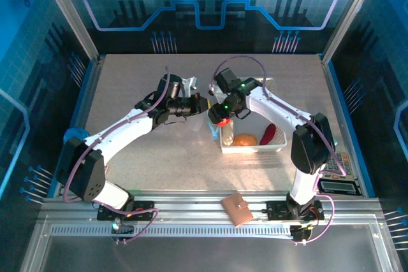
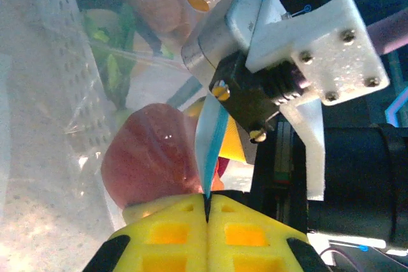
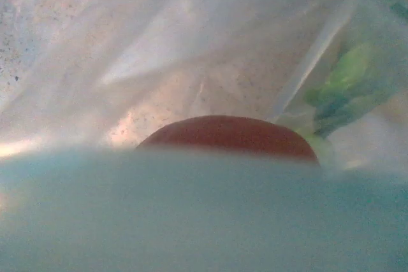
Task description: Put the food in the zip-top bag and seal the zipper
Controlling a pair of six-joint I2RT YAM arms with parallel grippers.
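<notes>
1. Near edge: I see a brown leather-look wallet (image 1: 236,209) lying flat on the rail between the arm bases.
2. Mid-table: the left gripper (image 2: 207,200) has its yellow jaws fully closed, pinching the thin light-blue zipper strip (image 2: 213,135) of the clear plastic zip-top bag (image 2: 153,84). A round red toy piece (image 2: 150,160) and a green leafy toy piece (image 2: 115,68) sit behind the film.
3. The right gripper (image 1: 221,119) is just beside the left one at the bag. I cannot tell its jaw opening or hold.
4. Beyond: the white perforated plastic basket (image 1: 255,151) contains an orange toy piece (image 1: 245,139) and a slim red toy piece (image 1: 268,134).

Speckled beige table (image 1: 159,157): white perforated basket (image 1: 253,150) right of centre; brown wallet (image 1: 236,209) at near edge.
</notes>
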